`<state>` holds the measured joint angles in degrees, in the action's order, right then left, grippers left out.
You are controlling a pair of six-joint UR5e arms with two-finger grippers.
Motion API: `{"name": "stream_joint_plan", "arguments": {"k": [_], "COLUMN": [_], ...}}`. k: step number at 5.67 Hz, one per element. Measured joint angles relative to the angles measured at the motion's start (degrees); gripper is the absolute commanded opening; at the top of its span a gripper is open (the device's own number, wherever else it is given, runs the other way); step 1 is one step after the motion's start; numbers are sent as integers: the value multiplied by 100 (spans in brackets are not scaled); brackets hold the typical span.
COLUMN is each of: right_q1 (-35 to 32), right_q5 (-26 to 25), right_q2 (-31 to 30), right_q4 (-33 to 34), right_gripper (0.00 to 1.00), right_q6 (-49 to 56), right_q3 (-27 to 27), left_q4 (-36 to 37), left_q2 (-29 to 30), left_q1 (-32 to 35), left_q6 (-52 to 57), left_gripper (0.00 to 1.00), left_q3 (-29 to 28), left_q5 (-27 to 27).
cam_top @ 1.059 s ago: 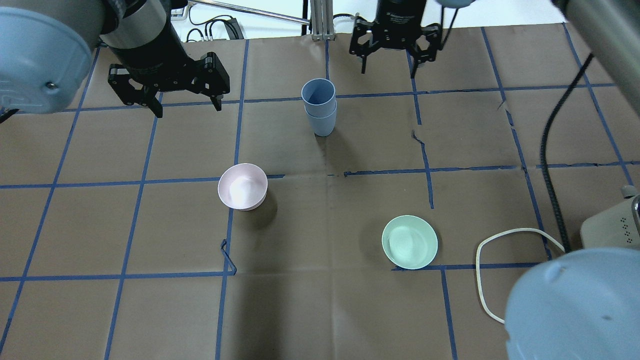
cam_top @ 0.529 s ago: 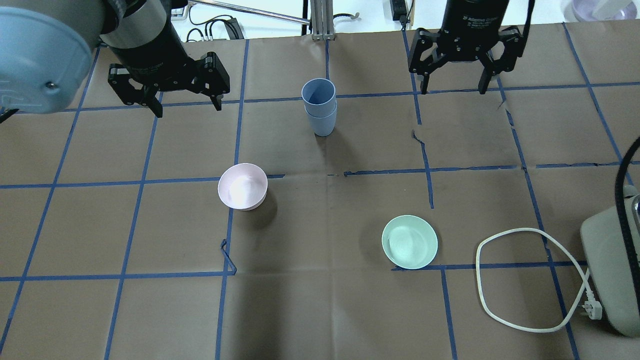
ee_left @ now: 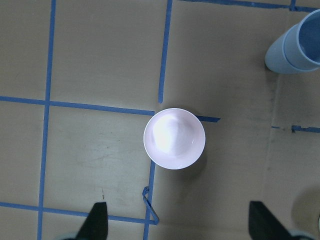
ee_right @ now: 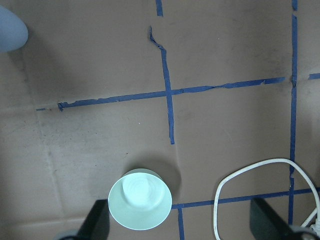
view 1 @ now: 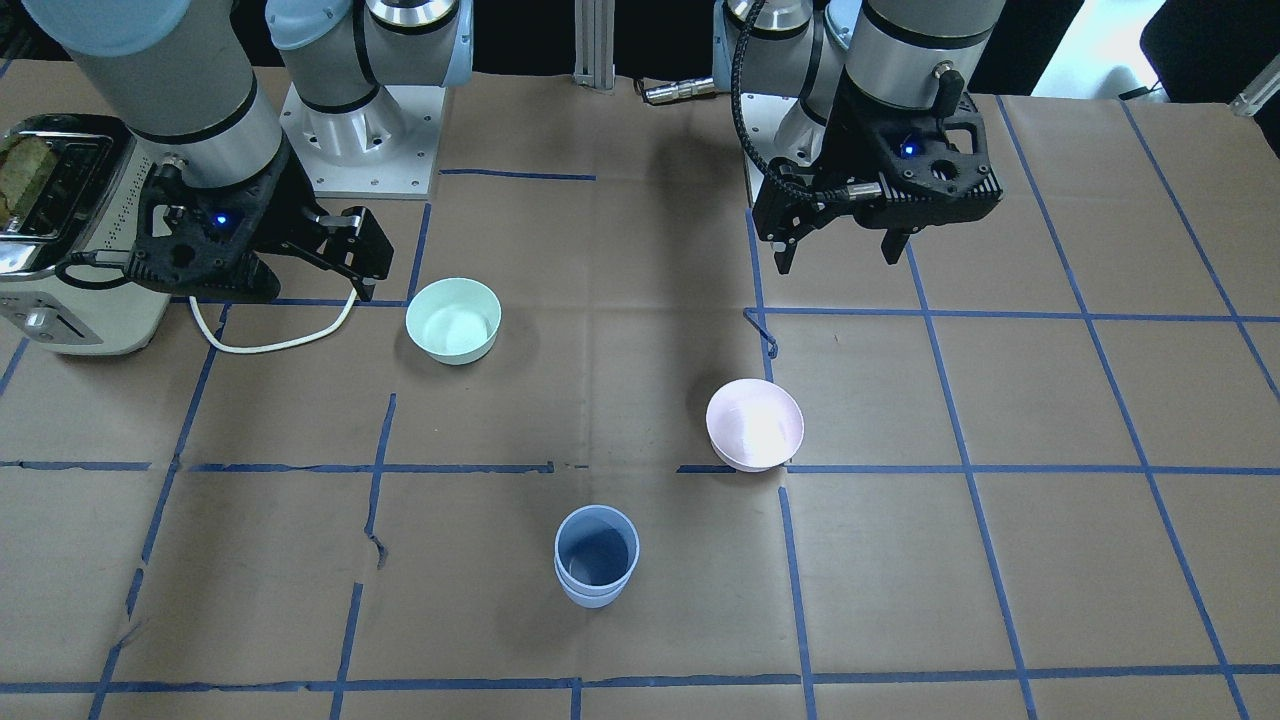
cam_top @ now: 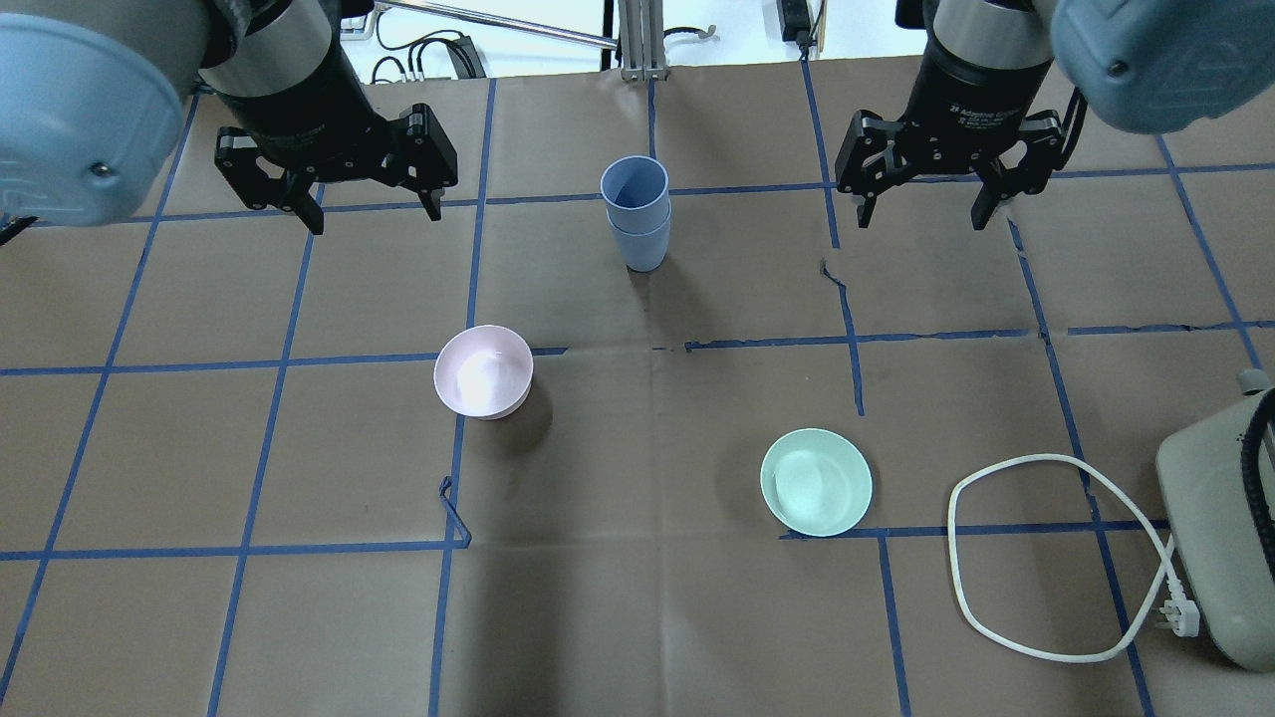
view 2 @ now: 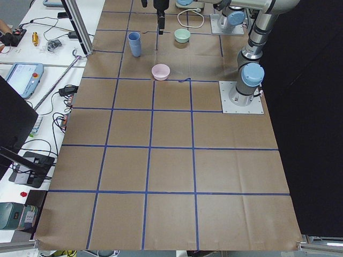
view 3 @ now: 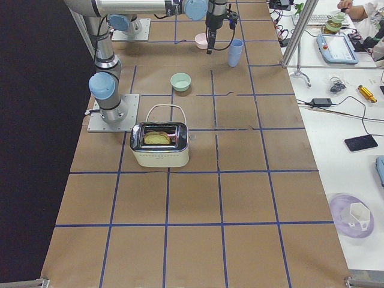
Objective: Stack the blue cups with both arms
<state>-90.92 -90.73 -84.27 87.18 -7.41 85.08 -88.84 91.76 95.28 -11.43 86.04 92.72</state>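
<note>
The two blue cups (cam_top: pixel 635 214) stand nested in one stack, upright, at the far middle of the table. They also show in the front view (view 1: pixel 596 555) and at the top right of the left wrist view (ee_left: pixel 295 45). My left gripper (cam_top: pixel 376 214) is open and empty, hanging above the table to the left of the stack and apart from it. My right gripper (cam_top: pixel 921 219) is open and empty, to the right of the stack and apart from it. Neither gripper touches a cup.
A pale pink bowl (cam_top: pixel 483 370) stands left of centre, below my left gripper (ee_left: pixel 180 222). A mint-green bowl (cam_top: pixel 816 481) stands right of centre. A toaster (cam_top: pixel 1220 538) with a looped white cable (cam_top: pixel 996 617) is at the near right edge.
My right arm has swung from the far middle out to the right and a little nearer, its gripper staying open. The left arm and the cup stack have not moved.
</note>
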Motion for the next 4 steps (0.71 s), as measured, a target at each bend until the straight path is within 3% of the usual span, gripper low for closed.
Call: {"name": "stream_joint_plan", "arguments": {"k": [4], "right_q1": [50], "right_q5": [38], "right_q2": [-59], "right_q4": [-8], "right_gripper": [100], "right_q6": [-5], "right_q3": [-7], "left_q4": [-2], "left_q2": [0], "left_q1": [0], "left_q6": [0], "left_gripper": [98], "left_q3": [0], "left_q5": [0]}}
